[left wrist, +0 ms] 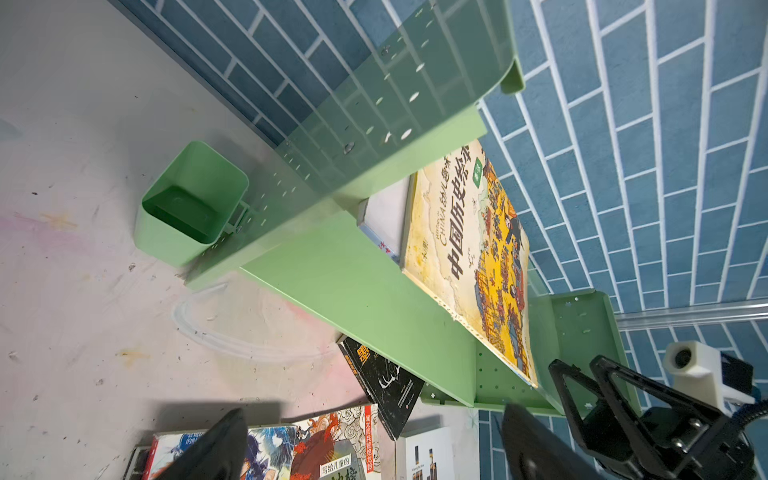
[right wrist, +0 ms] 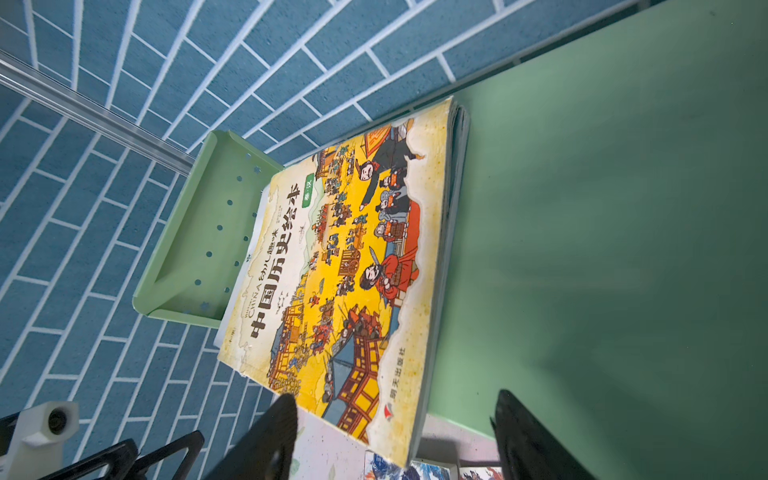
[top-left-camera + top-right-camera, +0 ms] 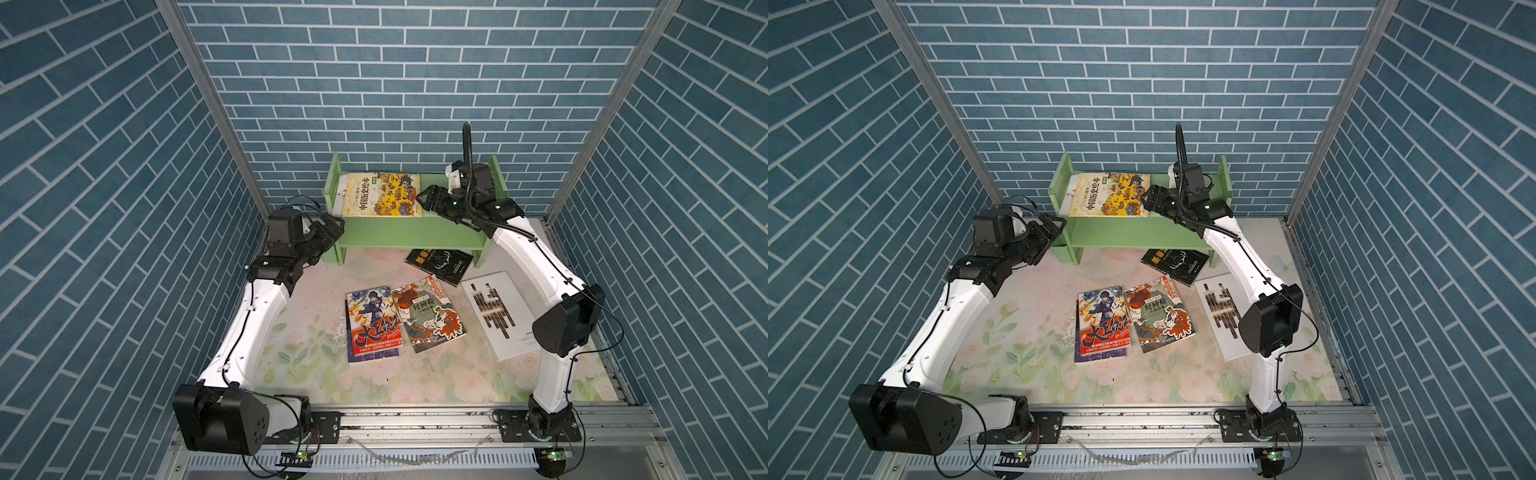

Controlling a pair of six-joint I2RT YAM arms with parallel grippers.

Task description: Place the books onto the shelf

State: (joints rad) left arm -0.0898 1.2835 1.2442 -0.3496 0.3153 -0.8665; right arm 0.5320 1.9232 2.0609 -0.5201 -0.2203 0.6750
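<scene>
Book lies on shelf beside right fingers — these and left fingers spread, empty.

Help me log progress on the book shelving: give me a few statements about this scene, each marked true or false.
The yellow picture book lies flat on the shelf's top tier. True.
The right gripper is clamped on that book. False: its jaws stand open.
The black book stands on the shelf. False: it lies on the table at the shelf's foot.
A green cup hangs on the shelf's side panel. True.
The left gripper holds a book. False: it is open and empty.
</scene>
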